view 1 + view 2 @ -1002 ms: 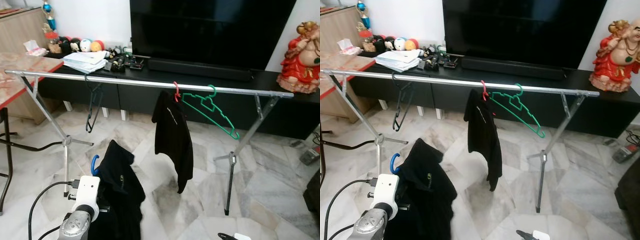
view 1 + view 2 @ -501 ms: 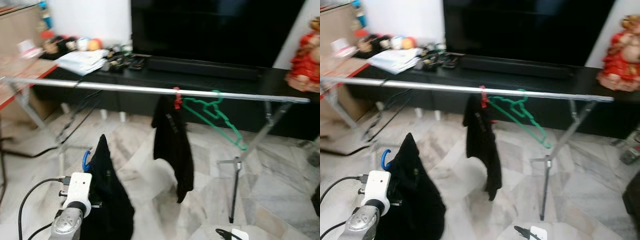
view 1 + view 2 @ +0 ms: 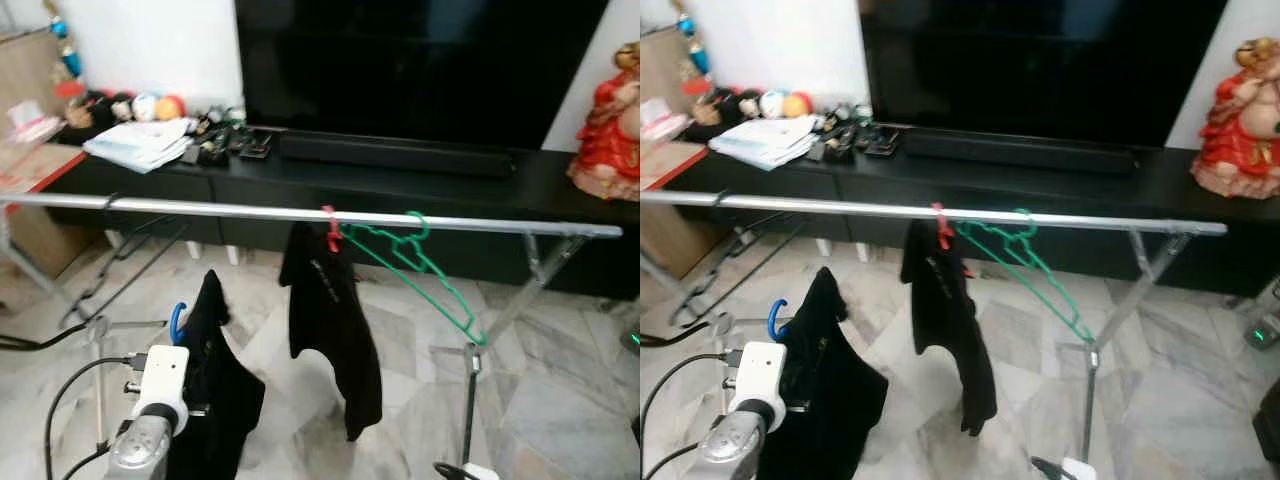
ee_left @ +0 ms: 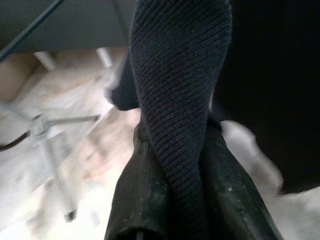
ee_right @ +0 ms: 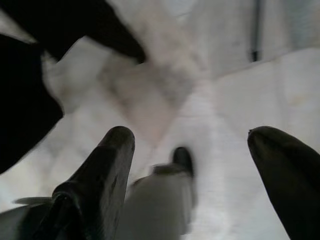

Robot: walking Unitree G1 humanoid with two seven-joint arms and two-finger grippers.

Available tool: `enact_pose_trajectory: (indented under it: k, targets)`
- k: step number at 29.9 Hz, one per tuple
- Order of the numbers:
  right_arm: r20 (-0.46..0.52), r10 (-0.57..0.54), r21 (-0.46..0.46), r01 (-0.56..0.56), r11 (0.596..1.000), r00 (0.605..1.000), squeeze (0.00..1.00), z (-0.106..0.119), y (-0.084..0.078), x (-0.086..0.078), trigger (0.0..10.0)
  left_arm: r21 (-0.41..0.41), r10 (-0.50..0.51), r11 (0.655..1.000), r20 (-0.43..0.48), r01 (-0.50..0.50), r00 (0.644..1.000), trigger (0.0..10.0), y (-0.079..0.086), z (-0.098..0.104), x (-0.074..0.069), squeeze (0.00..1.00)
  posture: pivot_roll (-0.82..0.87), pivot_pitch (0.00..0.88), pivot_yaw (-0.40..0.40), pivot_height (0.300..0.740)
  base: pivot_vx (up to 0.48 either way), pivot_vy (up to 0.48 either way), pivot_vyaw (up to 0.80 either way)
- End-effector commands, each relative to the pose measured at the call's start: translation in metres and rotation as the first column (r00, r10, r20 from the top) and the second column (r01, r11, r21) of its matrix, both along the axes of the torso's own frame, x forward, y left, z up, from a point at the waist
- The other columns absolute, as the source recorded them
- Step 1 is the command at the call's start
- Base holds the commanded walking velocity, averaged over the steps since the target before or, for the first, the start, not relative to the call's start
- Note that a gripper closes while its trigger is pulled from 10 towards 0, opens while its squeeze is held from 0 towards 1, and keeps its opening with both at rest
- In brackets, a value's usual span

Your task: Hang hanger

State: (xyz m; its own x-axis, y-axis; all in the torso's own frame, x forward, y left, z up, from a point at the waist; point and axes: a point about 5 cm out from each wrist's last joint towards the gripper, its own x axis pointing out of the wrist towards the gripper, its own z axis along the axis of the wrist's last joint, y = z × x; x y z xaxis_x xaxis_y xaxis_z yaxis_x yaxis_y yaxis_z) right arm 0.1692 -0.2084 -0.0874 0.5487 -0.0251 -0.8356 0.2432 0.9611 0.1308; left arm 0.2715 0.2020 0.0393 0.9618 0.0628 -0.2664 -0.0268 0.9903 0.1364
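Rack rail (image 3: 200, 209) spans your view at 12 o'clock | left gripper (image 4: 172, 150) at 7 o'clock, clamped on black garment (image 3: 215, 370) with blue hanger (image 3: 176, 322) hook showing | right gripper (image 5: 190, 160) fingers apart, low at 5 o'clock over floor | green hanger (image 3: 420, 265) and black shirt (image 3: 330, 320) hang mid-rail.

Even indoor light, head views slightly soft, both wrist views motion-blurred, and the pale marble floor (image 3: 560, 390) washed bright.
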Motion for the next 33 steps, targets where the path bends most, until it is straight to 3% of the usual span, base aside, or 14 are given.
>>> enact_pose_trajectory:
  k: [1,9,14,21,25,26,33]
  targets:
    - [0.015,0.019,0.012,-0.019,1.0,1.0,0.0,0.002,0.005,0.006,10.0,0.018,0.018,1.0,0.047,-0.019,0.999,10.0,0.009,0.009,0.002,0.0,0.06,0.058,-0.013,0.74,0.401,0.0,0.0]
    - [0.003,0.018,0.02,-0.018,1.0,1.0,0.0,0.0,0.003,0.0,10.0,0.016,0.016,1.0,0.052,-0.017,0.999,10.0,0.007,0.009,0.004,0.0,0.06,0.062,-0.011,0.74,0.408,0.0,0.0]
    - [0.001,0.035,0.036,-0.035,0.999,0.999,0.0,-0.002,0.021,0.003,10.0,0.027,0.04,0.999,0.05,-0.042,0.998,10.0,0.009,0.009,0.003,0.0,0.06,0.072,-0.011,0.74,0.363,0.0,0.0]
    - [-0.002,0.061,0.05,-0.06,0.997,0.998,0.0,-0.003,0.041,0.006,10.0,0.036,0.054,0.998,0.053,-0.056,0.997,10.0,0.014,0.008,-0.001,0.0,0.06,0.079,-0.016,0.74,0.0,0.0,0.0]
    - [-0.004,0.069,0.056,-0.069,0.996,0.998,0.0,-0.004,0.049,0.005,10.0,0.024,-0.052,0.998,0.045,0.051,0.998,10.0,0.015,0.008,-0.007,0.0,0.06,0.083,-0.017,0.74,0.0,0.0,0.0]
    - [-0.009,0.09,0.053,-0.089,0.995,0.996,0.0,-0.004,0.053,0.005,10.0,0.015,-0.131,0.991,0.016,0.13,0.991,10.0,0.021,0.007,-0.014,0.0,0.07,0.088,-0.017,0.74,0.0,0.0,0.0]
    - [-0.007,0.107,0.053,-0.107,0.993,0.994,0.0,-0.004,0.06,0.006,10.0,0.069,-0.216,0.974,0.001,0.216,0.976,10.0,0.046,0.017,-0.024,0.0,0.07,0.091,-0.015,0.74,0.0,0.0,0.0]
